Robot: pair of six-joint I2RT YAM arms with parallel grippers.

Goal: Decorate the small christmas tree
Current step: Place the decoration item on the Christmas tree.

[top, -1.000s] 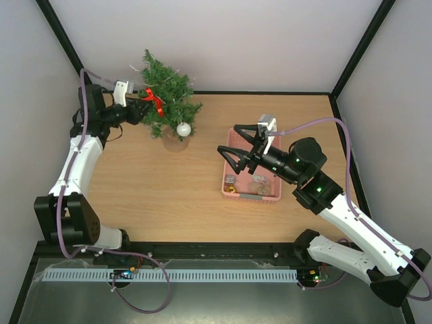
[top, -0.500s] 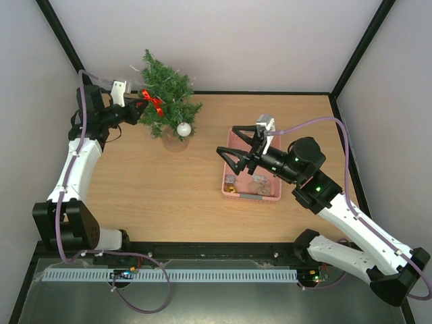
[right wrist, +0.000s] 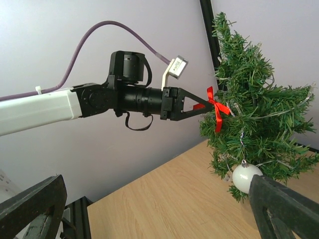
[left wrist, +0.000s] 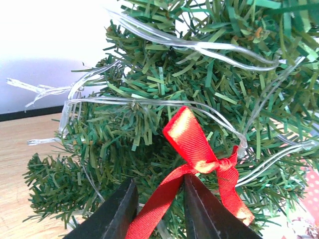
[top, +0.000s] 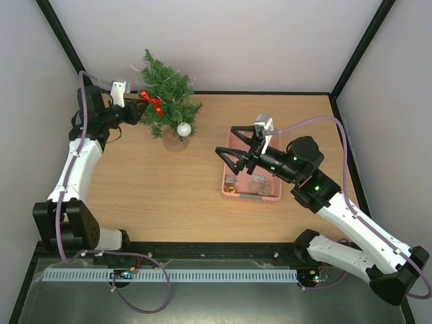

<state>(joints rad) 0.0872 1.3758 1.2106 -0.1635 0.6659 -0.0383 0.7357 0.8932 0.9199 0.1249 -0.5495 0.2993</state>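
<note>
Wooden table (top: 155,196). Left arm (top: 77,158) reaches to the far-left corner, where the small christmas tree (top: 169,88) stands, bristly dark green, draped in clear light strands (left wrist: 149,102). Right fingers (top: 233,156) spread wide over pink plastic basket (top: 225,177). Left fingers (left wrist: 117,214) slightly apart, satin red bow (left wrist: 199,149) tail between. Glossy white bauble (top: 183,129) hangs low.

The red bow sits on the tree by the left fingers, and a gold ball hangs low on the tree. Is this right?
Not quite: the ball is white, not gold; the right wrist view shows it. The red bow sits on the tree by the left fingers.
</note>
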